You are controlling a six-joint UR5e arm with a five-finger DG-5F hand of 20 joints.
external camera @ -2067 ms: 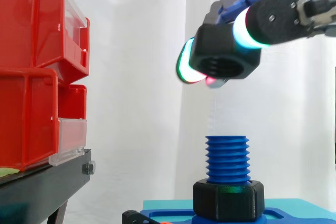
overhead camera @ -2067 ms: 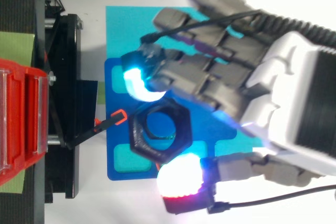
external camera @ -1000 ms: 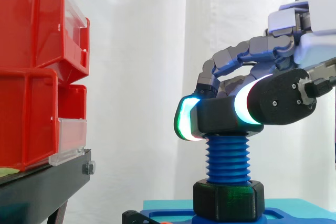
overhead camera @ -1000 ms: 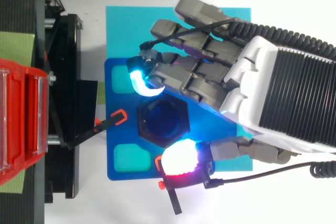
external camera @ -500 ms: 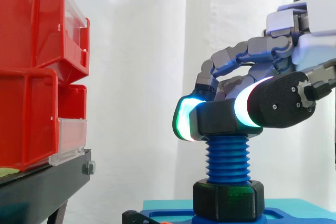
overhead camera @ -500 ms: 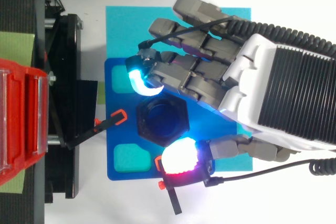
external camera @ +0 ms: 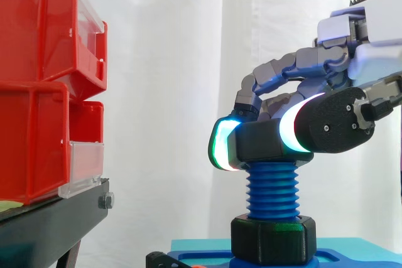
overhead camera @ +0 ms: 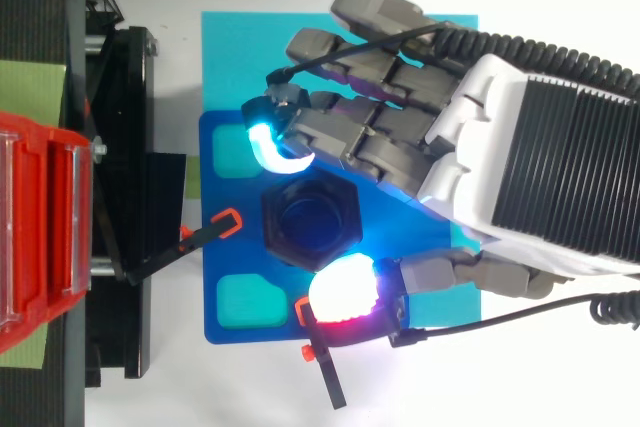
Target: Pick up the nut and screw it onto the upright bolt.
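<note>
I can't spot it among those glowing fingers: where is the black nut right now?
In the side view the nut sits atop the upright blue bolt, right of the red bins, pinched by the hand's glowing pads.

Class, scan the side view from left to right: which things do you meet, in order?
The red bins → the upright blue bolt → the palm of the hand, fingers clasping the nut atop that bolt.
</note>
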